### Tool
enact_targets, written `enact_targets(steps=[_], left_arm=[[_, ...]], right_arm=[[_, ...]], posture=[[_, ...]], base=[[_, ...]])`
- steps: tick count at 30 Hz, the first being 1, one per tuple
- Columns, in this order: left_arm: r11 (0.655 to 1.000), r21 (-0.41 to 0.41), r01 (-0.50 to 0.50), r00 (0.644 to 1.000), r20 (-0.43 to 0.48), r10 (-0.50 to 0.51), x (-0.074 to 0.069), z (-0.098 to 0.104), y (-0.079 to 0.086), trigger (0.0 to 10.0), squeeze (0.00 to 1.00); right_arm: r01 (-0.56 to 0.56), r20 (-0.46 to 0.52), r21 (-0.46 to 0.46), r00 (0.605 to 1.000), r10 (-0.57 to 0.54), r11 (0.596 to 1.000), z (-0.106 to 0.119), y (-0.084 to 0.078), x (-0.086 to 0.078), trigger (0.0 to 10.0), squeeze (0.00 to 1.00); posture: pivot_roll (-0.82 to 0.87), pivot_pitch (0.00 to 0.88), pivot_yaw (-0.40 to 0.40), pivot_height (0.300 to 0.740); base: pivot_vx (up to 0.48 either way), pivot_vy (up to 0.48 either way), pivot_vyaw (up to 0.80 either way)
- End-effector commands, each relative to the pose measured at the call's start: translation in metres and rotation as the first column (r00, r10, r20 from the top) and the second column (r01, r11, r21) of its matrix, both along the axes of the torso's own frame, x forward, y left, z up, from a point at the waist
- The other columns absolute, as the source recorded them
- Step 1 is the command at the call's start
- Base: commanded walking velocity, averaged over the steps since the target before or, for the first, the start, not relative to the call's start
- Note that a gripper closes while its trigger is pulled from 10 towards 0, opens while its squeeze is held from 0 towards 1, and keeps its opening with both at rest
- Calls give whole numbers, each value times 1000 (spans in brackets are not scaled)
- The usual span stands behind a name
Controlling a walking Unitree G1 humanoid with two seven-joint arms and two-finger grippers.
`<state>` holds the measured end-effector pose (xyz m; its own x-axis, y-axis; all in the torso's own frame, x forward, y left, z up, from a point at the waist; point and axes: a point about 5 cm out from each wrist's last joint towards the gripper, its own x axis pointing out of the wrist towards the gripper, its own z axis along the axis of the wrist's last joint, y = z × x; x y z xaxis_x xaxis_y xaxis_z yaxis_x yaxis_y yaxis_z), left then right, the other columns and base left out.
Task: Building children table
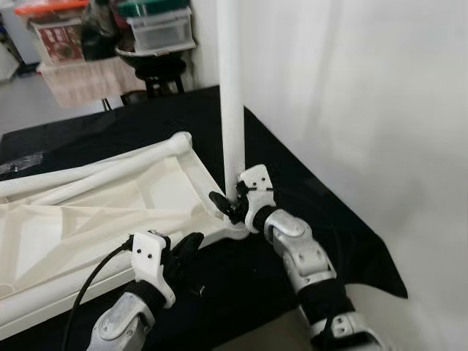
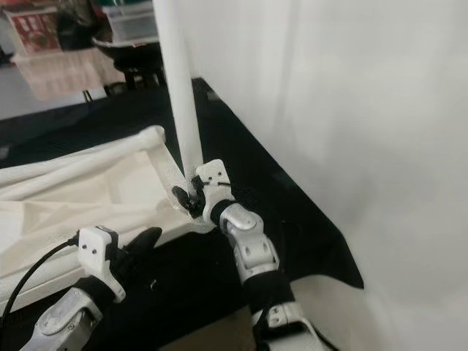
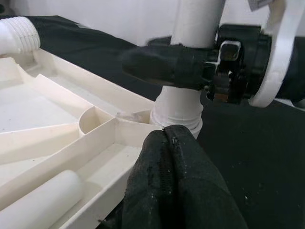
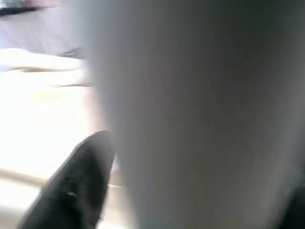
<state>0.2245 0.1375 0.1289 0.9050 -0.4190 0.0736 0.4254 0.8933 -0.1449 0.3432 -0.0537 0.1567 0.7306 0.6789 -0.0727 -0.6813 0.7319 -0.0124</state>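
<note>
Here, nearest the camera, the left gripper (image 1: pixel 191 245) rests at the near edge of the upturned table panel (image 1: pixel 95 212), its jaws pressed together with nothing between them; the left wrist view shows the closed black fingers (image 3: pixel 176 181) lying on the panel's rim just beside the corner socket (image 3: pixel 177 112). It seems to be steadying the panel rather than grasping it.

A little further on, the right gripper (image 1: pixel 232 202) is at that same near-right corner, its jaws closed around the base of the white leg (image 1: pixel 232 95), just above the socket. The leg stands upright, rising out of the top of the head views, with its lower end seated in or on the socket collar. How deep it sits cannot be told.

The panel lies underside up on the black-covered tabletop (image 1: pixel 307 190), ribs showing, and a second leg (image 1: pixel 80 172) lies along its far side. At the far corner a threaded stub (image 3: pixel 19 33) is visible in the left wrist view.

Beyond the tabletop stand a stool (image 1: pixel 159 73) and stacked storage boxes (image 1: pixel 157 29).

The step in hand looks like fitting the first leg into its corner. The next move likely calls for turning the leg about its own axis while keeping it plumb, with the left gripper holding the panel from spinning.
</note>
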Motion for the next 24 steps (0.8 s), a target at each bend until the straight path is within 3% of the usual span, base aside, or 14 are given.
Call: enact_targets(steps=[1,2,4,9,10,11,12,13,14,15,24], left_arm=[[1000,1,-2,1000,-26,2,0,-5,1,10000,0],[1000,0,-1,1000,-26,1,0,-5,1,10000,0],[1000,-1,0,1000,-26,0,0,-5,1,10000,0],[1000,-2,0,1000,-27,0,1,-6,0,10000,0],[1000,-1,-2,1000,-28,2,1,-7,0,10000,0],[1000,-1,-2,1000,-28,2,1,-7,0,10000,0],[1000,0,-2,1000,-28,2,1,-7,0,10000,0],[1000,1,-2,1000,-29,2,1,-7,0,10000,0],[1000,1,-2,1000,-29,2,1,-7,0,10000,0],[1000,1,-1,1000,-30,2,1,-7,0,10000,0],[1000,1,3,999,-35,-3,0,-8,0,10000,0]], right_arm=[[-121,44,27,992,119,992,12,8,2,10000,1000],[-217,38,41,976,215,975,14,5,6,10000,0],[-276,33,53,961,275,960,16,2,9,10000,0],[-387,40,-21,921,388,922,17,-3,15,10000,0],[-478,-7,-4,878,478,878,16,-2,14,10000,0],[-478,-7,-4,878,478,878,16,-2,14,10000,0],[-526,-28,-1,850,526,850,14,-2,12,10000,0],[-550,-45,7,834,550,835,12,-3,12,706,0],[-550,-45,7,834,550,835,12,-3,12,706,0],[-565,-58,18,823,565,825,12,-4,12,0,0],[-551,-51,29,832,552,834,8,-12,17,0,0]], posture=[[-45,45,40,740],[-42,42,35,740],[-42,42,35,740],[-35,33,33,740],[-27,27,36,740],[-27,27,36,740],[-27,27,36,740],[-24,23,39,740],[-24,23,39,740],[-23,24,42,740],[-25,25,44,740]], base=[[0,0,0],[0,0,0],[0,0,0],[0,0,0],[0,0,0],[0,0,0],[0,0,0],[0,0,0],[0,0,0],[0,0,0],[0,0,0]])
